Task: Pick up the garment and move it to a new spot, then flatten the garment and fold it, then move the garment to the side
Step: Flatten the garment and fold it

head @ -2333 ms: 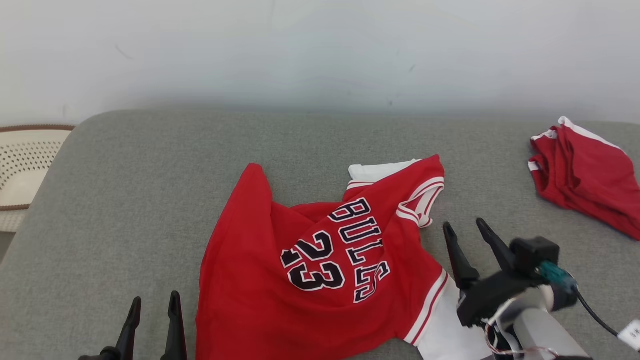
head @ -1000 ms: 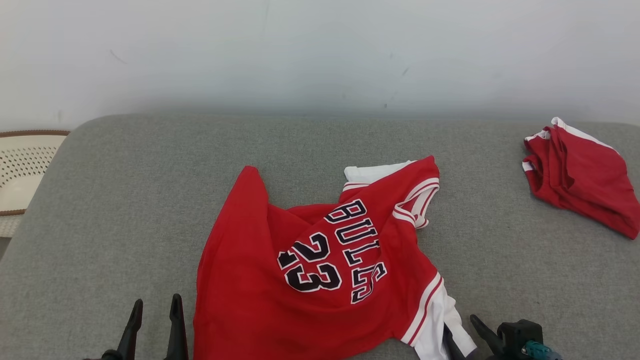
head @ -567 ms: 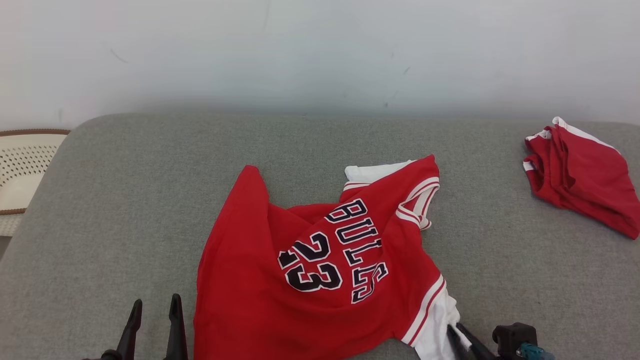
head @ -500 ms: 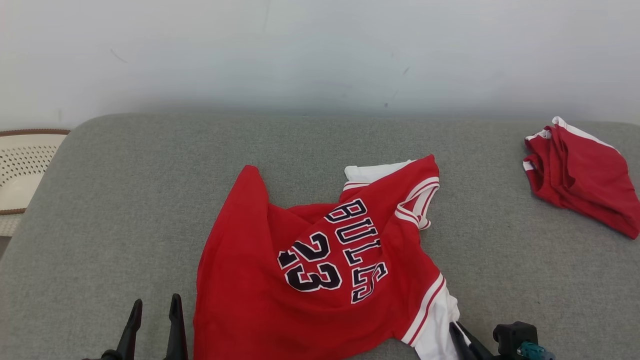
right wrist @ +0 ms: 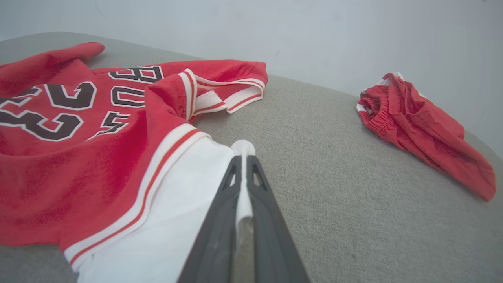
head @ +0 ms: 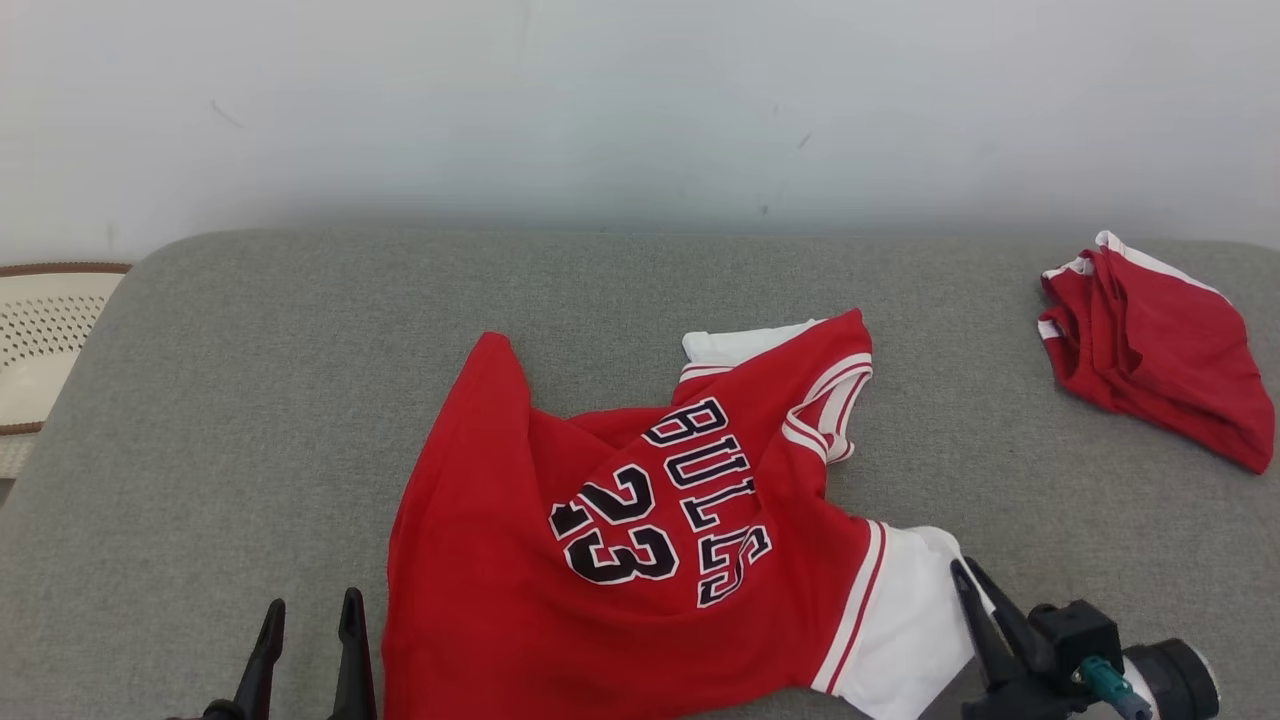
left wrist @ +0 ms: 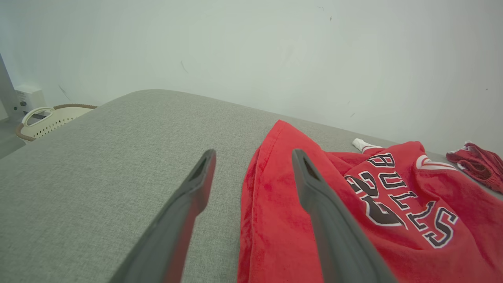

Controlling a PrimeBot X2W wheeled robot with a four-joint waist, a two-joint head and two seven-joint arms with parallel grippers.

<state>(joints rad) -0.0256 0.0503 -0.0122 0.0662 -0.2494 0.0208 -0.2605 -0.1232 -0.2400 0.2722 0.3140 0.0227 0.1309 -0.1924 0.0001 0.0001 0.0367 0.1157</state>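
plain white wall (head: pixel 640 100) behind a grey fabric-covered table (head: pixel 250 380) with rounded corners. at 9 o'clock in head view, off the table's edge, a white perforated basket (head: pixel 40 340) with a brown rim. left claw (head: pixel 312 600) at 7 o'clock, fingers spread wide, holding nothing, hovering just beside the left hem of the jersey (head: pixel 620 520); in left wrist view that claw (left wrist: pixel 253 155) has one finger over bare table and the other over the red cloth (left wrist: pixel 283 220). jersey is red with "bulls 23" in black lettering, lying rumpled on the table from centre toward 6 o'clock, print rotated sideways, one red corner peaked toward 11 o'clock. its white sleeve (head: pixel 905 620) runs out toward 5 o'clock. right claw (head: pixel 965 570) at 5 o'clock is pinched tight on the edge of that sleeve; right wrist view shows a thin fold of white cloth (right wrist: pixel 165 220) clamped between the fingertips (right wrist: pixel 243 157). second red garment (head: pixel 1150 350) with white trim, bunched, sits at 2 o'clock, well apart from the jersey.
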